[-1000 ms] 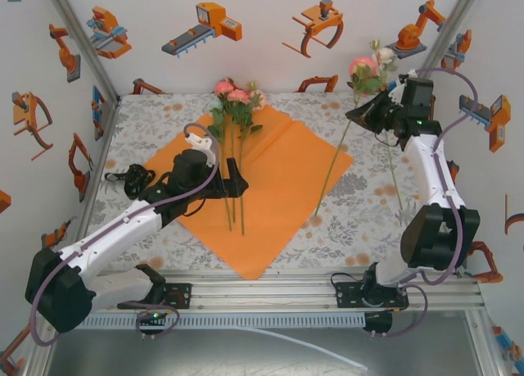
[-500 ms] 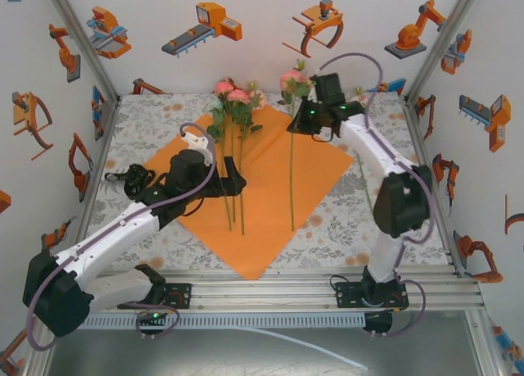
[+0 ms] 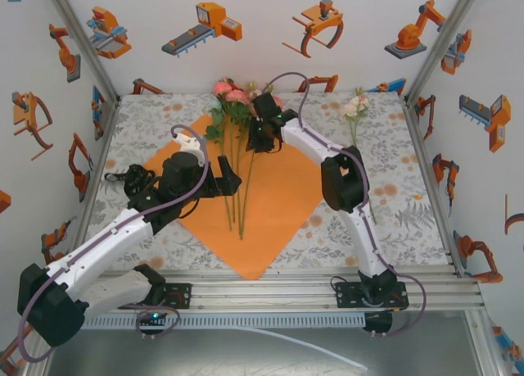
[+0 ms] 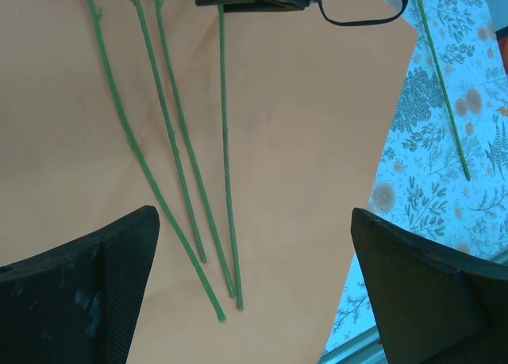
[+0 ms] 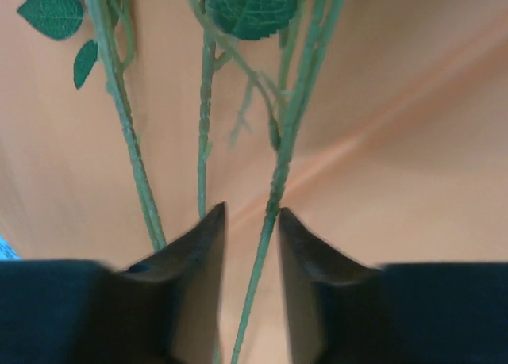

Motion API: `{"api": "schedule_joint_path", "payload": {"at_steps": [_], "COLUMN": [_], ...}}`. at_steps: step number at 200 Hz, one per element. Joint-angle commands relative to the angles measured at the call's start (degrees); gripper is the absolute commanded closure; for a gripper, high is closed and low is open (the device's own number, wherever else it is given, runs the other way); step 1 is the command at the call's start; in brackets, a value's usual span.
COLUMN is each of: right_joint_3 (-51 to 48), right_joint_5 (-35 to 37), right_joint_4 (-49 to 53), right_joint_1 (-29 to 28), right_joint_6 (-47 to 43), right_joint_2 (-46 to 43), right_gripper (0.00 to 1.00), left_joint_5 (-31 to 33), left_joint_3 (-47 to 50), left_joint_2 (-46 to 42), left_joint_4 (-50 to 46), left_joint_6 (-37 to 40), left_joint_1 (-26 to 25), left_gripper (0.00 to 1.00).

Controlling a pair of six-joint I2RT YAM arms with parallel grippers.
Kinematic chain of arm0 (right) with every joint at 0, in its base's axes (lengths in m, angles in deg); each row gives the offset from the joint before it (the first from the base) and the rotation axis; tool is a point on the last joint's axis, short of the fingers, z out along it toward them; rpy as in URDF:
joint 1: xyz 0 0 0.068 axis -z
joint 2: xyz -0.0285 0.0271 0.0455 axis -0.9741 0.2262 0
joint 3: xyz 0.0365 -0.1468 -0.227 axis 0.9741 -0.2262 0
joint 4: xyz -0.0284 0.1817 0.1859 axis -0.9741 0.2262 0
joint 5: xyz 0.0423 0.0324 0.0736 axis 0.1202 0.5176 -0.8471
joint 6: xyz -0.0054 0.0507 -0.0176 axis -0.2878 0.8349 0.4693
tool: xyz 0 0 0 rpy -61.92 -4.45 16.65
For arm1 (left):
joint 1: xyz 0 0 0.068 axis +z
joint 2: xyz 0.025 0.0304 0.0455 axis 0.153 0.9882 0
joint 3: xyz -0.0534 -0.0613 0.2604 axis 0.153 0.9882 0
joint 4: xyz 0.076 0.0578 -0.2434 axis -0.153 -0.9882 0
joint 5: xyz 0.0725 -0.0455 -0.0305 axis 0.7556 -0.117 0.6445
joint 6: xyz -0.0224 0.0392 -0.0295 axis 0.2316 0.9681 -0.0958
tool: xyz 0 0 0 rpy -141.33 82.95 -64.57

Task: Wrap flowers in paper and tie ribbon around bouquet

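The orange paper [image 3: 286,175] lies as a diamond on the table. The flowers [image 3: 233,97] rest on it, pink blooms at the far corner and long green stems [image 4: 225,142] running toward me. My right gripper [image 3: 260,140] hovers low over the stems just below the blooms. Its jaws are parted in the right wrist view [image 5: 250,212], with one thin stem [image 5: 274,197] loose between them. My left gripper [image 3: 232,182] sits at the stems' left with its fingers wide open [image 4: 254,221], the stem ends between them on the paper [image 4: 317,142]. The black ribbon [image 3: 129,179] lies bunched at the left.
One white-bloomed flower [image 3: 354,107] lies apart on the floral tablecloth [image 3: 393,204] at the back right, and its stem [image 4: 444,86] shows in the left wrist view. White walls with orange robot stickers and metal frame posts close in the table.
The right arm swung from the back right to the paper, carrying a pink flower, laid it beside the others and parted its jaws. The left arm barely moved.
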Motion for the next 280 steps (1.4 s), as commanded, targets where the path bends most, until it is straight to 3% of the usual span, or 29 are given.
{"api": "schedule_joint_path", "payload": {"at_steps": [1, 30, 65, 95, 120, 143, 178, 280], "right_joint_3": [2.4, -7.7, -30.9, -40.8, -40.5, -37.0, -31.1, -26.8], "right_joint_5": [0.7, 2.5, 14.4, 21.5, 21.1, 16.5, 16.3, 14.4], "right_joint_4": [2.8, 1.5, -2.8, -4.1, -3.7, -2.9, 0.7, 6.2], "right_joint_1": [1.7, 7.3, 19.1, 28.2, 31.7, 32.3, 32.9, 34.6], "right_joint_6": [-2.7, -6.1, -11.3, -17.0, -20.9, -22.9, -23.4, -25.4], "right_joint_2": [-5.4, -18.5, -34.6, -36.9, -32.5, -27.3, -20.6, -13.5], "right_gripper": [0.54, 0.51, 0.5, 0.49, 0.51, 0.54, 0.59, 0.7], "left_joint_5": [0.3, -3.0, -17.3, -23.1, -25.0, -23.0, -21.7, -18.7], "left_joint_3": [0.6, 1.1, 4.4, 4.2, 2.9, 2.6, 2.6, 2.3], "left_joint_2": [-0.4, -0.8, -0.4, 1.3, 2.0, 1.9, 1.3, -0.1], "left_joint_4": [-1.0, 1.6, 13.8, 18.9, 19.2, 18.1, 16.8, 14.7], "left_joint_6": [0.4, 0.9, 2.7, 5.7, 8.8, 10.2, 10.7, 11.3], "left_joint_1": [0.5, 0.4, -0.1, -2.4, -4.6, -5.8, -6.1, -6.1], "left_gripper": [0.0, 0.0, 0.0, 0.0, 0.01, 0.01, 0.02, 0.02]}}
